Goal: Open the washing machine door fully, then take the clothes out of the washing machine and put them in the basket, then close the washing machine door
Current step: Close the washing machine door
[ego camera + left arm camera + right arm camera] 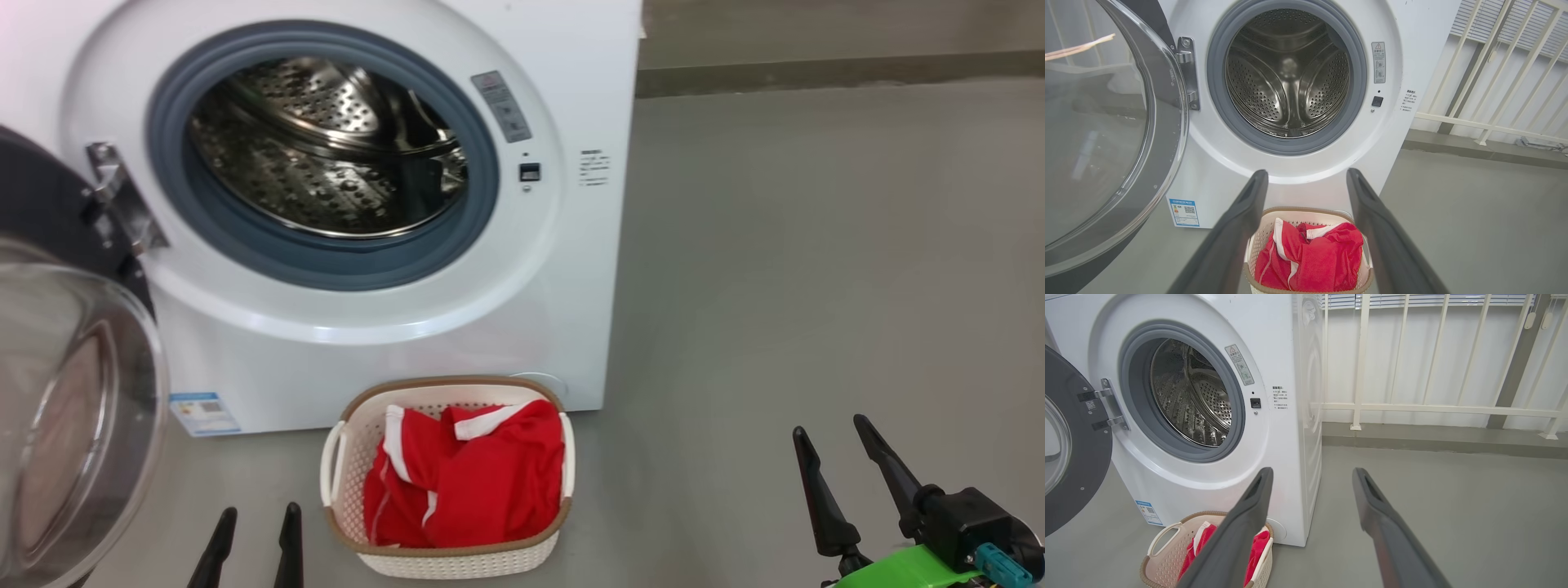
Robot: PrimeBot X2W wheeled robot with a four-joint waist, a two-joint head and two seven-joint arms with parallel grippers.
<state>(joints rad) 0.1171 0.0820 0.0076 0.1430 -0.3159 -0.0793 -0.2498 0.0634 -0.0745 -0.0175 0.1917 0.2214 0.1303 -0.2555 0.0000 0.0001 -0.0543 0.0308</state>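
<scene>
The white washing machine [392, 327] stands with its steel drum [326, 147] bare. Its door [73, 408] hangs wide open at the left, glass bowl facing me, and it shows again as the door [1106, 134] and the door [1069, 449]. The red clothes [465, 474] with white stripes lie in the cream basket [445, 392] on the floor before the machine. My left gripper [257, 514] is open, low and just left of the basket; my left gripper [1306, 175] frames the basket [1298, 214] and clothes [1314, 257]. Far to the right my right gripper [833, 429] is open and holds nothing.
Grey floor [816, 245] stretches to the right of the machine. A white railing [1433, 408] and a low kerb run along the back wall. The open door juts out over the floor at the left.
</scene>
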